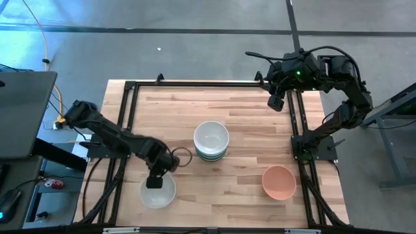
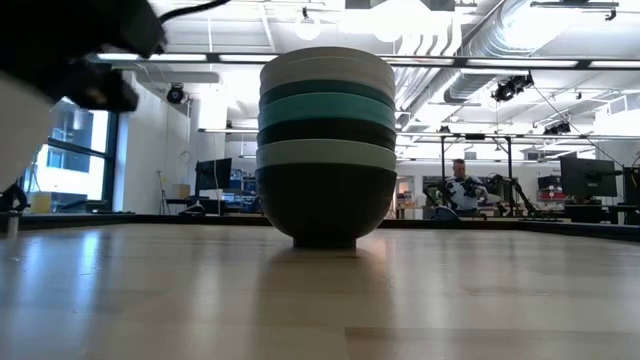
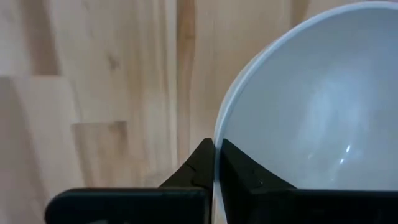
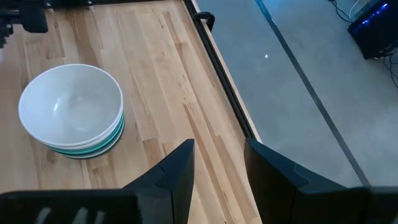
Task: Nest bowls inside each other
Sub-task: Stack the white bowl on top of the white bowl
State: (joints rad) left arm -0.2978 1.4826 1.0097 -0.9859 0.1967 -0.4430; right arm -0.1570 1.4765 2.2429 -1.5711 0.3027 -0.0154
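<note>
A stack of nested bowls [image 1: 211,141] stands at the table's middle, white on top, with teal, dark green, mint and black below in the low view [image 2: 326,140]; it also shows in the right wrist view [image 4: 71,112]. A single white bowl [image 1: 158,192] sits near the table's near-left edge, with my left gripper [image 1: 155,178] shut on its rim. A salmon pink bowl [image 1: 279,182] rests on the table near the right edge. My right gripper [image 4: 217,168] waits open above the far right corner. My left gripper pinches the white bowl's rim [image 3: 216,163] between its two fingers, one finger [image 3: 245,171] inside the bowl and one outside. The fingers come from above, at the bowl's far side. Whether the bowl is lifted or on the table, I cannot tell.
A black metal frame [image 1: 130,104] runs along the table's left, far and right edges. Bare wood lies between the stack and the pink bowl. The grey floor [image 4: 298,74] shows beyond the right edge. A person [image 2: 462,190] sits far off in the room behind.
</note>
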